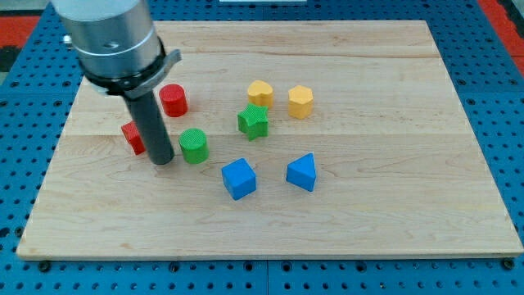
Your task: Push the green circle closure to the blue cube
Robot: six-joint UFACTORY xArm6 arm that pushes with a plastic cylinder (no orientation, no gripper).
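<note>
Resting just left of the green circle [194, 146], my tip [163, 160], a bare rod with no pincer, looks ready to push it right and down toward the blue cube [239, 179].

On the wooden board [368, 205] we see my tip [163, 161] left of centre, just beside the green circle [194, 146] on its left. The blue cube [239, 179] lies lower right of that circle, near the blue triangle [301, 172]. A green star [253, 121] sits mid-frame, two yellow blocks [260, 93] [300, 102] above it, and two red blocks [173, 100] [133, 137] flank the rod.
</note>
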